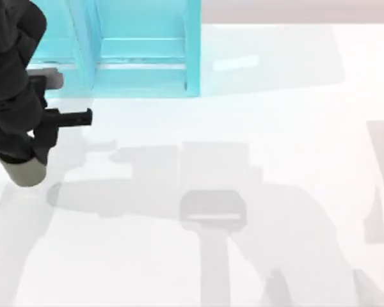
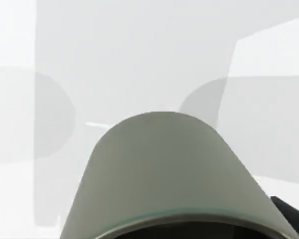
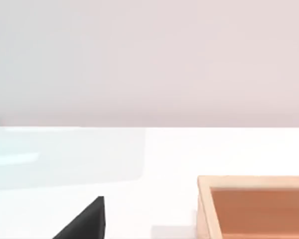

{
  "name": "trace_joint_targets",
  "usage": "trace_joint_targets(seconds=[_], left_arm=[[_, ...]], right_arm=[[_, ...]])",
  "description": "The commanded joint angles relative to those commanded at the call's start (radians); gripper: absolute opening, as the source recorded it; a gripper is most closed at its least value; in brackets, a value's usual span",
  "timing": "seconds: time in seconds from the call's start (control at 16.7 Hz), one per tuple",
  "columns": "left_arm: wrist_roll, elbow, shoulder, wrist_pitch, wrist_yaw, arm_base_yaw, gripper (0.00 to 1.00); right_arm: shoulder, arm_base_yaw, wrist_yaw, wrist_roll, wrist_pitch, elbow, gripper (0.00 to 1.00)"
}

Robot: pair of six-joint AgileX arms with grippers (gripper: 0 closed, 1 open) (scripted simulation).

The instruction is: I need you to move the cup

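The cup (image 1: 22, 170) is a small olive-grey cylinder at the far left of the table in the top view. It hangs under my left gripper (image 1: 19, 153), which is shut on it and holds it above the white tabletop. Its shadow falls on the table just to the right. In the left wrist view the cup (image 2: 159, 174) looms close, its matte wall widening toward a dark rim, with the table beyond it. A black piece of my right gripper (image 3: 84, 224) shows in the right wrist view.
A light-blue cabinet (image 1: 141, 51) stands at the back left, just behind my left arm. A shallow wooden box (image 3: 254, 204) sits on the white table in the right wrist view. Soft grey shadows cross the middle of the table.
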Motion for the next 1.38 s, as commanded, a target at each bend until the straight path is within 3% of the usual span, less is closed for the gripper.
trace_joint_targets(seconds=[0.3,0.84,1.38], left_arm=[[0.172,-0.136,-0.159,-0.017,0.006,0.135,0.0],[0.214,-0.18,-0.208,-0.015,0.005,0.151,0.0],[0.238,-0.352,-0.128,0.236,0.008,0.179,0.0]], right_arm=[[0.0,0.0,0.0,0.0,0.0,0.0,1.0],[0.0,0.0,0.0,0.0,0.0,0.0,1.0],[0.0,0.0,0.0,0.0,0.0,0.0,1.0]])
